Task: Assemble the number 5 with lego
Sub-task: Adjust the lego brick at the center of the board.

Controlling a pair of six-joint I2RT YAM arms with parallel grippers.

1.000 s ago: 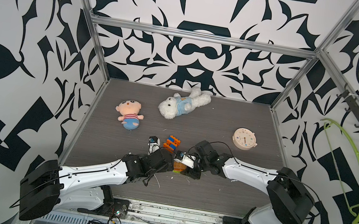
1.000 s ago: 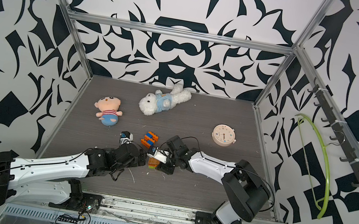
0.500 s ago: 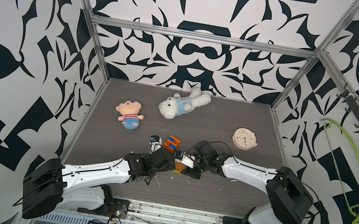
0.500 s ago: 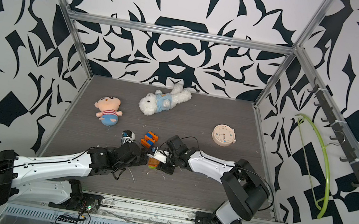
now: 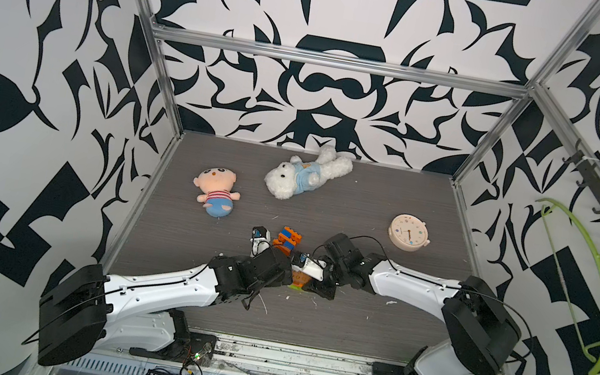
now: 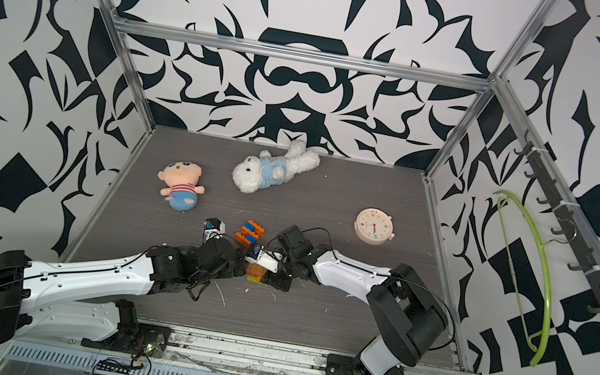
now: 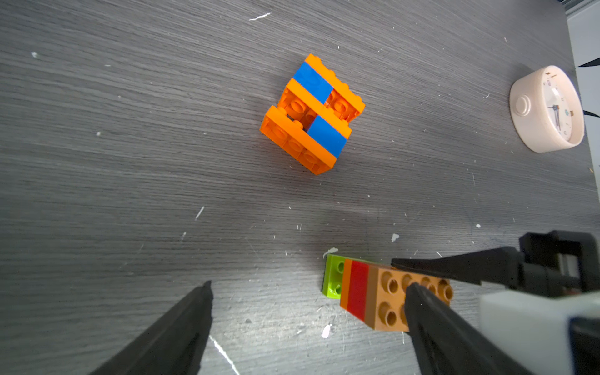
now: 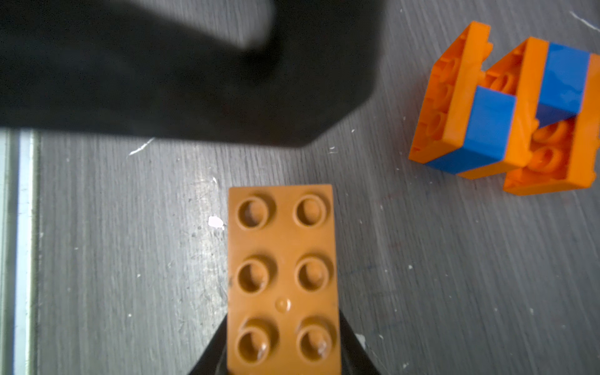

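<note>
A lego stack (image 7: 376,292) of tan, red, orange and green bricks sits low over the table in the front middle, also seen in both top views (image 5: 300,279) (image 6: 255,271). My right gripper (image 8: 282,347) is shut on its tan brick (image 8: 281,259), with a finger on each long side. My left gripper (image 7: 310,285) stands open beside the stack, and one of its fingers (image 7: 435,321) crosses in front of the tan studs. An orange and blue lego cluster (image 7: 313,113) (image 8: 506,110) lies loose just behind, with nothing touching it (image 5: 287,239).
A plush doll (image 5: 215,196) and a white plush bear (image 5: 304,177) lie at the back. A round beige clock (image 5: 409,233) (image 7: 548,110) sits at the right. The left arm's black body (image 8: 162,65) looms close over the stack. A green hanger (image 5: 585,264) hangs on the right wall.
My right gripper's jaws have closed onto the tan brick. Both arms have hardly moved, and the left gripper has stayed open.
</note>
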